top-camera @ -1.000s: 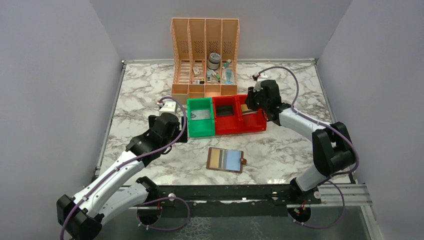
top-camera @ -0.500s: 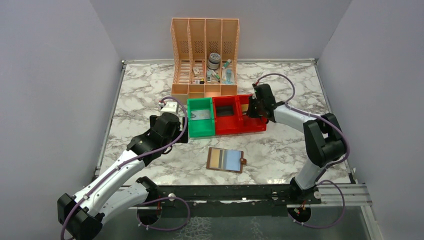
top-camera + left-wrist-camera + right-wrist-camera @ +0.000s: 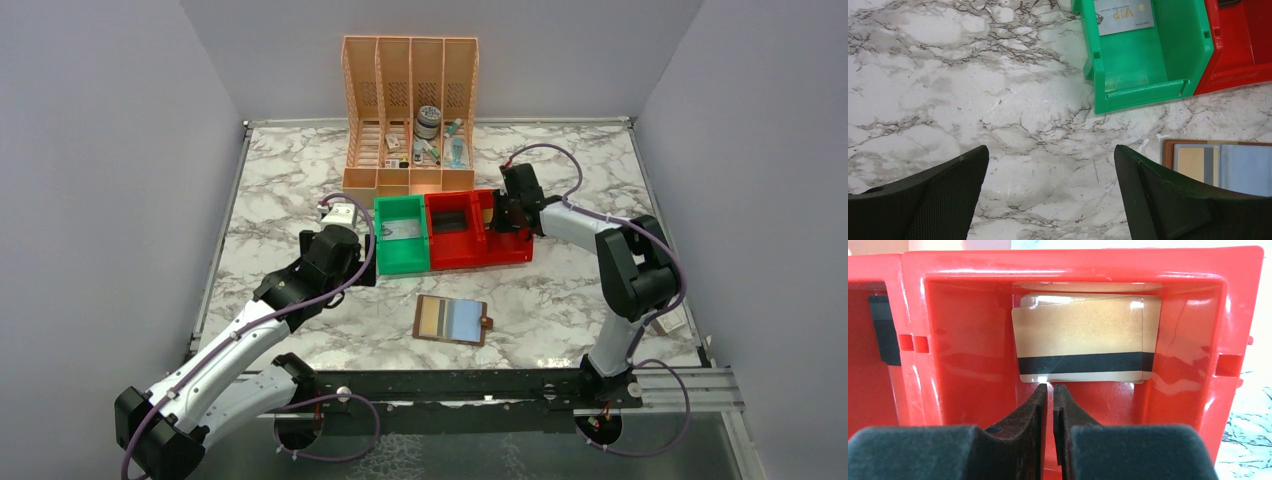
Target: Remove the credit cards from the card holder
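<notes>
Overall: card holder (image 3: 483, 323) on marbled tabletop (image 3: 290, 190), grey walls (image 3: 100, 150).

White arm links (image 3: 232, 345), black joints (image 3: 640, 288), purple cables (image 3: 548, 148) (looped near the wrists), black textured gripper fingers (image 3: 928, 200)

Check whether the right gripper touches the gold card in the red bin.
Cannot tell. Right wrist view: right gripper ends right at the gold card edge; depth unclear.

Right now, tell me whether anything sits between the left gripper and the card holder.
Nothing visible. The open left gripper hangs above the table; the card holder lies open to its right, only bare marble between them.
</notes>
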Tool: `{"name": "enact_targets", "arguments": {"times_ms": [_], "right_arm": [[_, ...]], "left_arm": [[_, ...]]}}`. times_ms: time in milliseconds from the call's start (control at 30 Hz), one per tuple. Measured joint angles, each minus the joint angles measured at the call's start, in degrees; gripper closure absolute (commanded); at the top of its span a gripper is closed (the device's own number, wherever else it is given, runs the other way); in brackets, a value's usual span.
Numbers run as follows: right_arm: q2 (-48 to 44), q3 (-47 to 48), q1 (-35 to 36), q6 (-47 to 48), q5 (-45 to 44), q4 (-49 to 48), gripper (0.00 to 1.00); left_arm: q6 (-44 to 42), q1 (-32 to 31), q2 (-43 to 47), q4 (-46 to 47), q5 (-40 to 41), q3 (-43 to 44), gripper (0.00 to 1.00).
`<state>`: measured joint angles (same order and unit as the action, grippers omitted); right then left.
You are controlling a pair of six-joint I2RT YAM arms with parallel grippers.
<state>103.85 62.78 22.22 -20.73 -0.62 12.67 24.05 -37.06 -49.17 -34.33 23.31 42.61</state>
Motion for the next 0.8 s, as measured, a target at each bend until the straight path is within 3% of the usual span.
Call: {"name": "enact_targets", "arguments": {"times_ms": [800], "right_arm": [[2.01, 0.7, 0.0, -0.07, 0.0, -0.07, 0.89]], "left_arm": [[-0.24, 0.0, -0.02, 0.02, 0.0, 0.0, 0.01]]}}
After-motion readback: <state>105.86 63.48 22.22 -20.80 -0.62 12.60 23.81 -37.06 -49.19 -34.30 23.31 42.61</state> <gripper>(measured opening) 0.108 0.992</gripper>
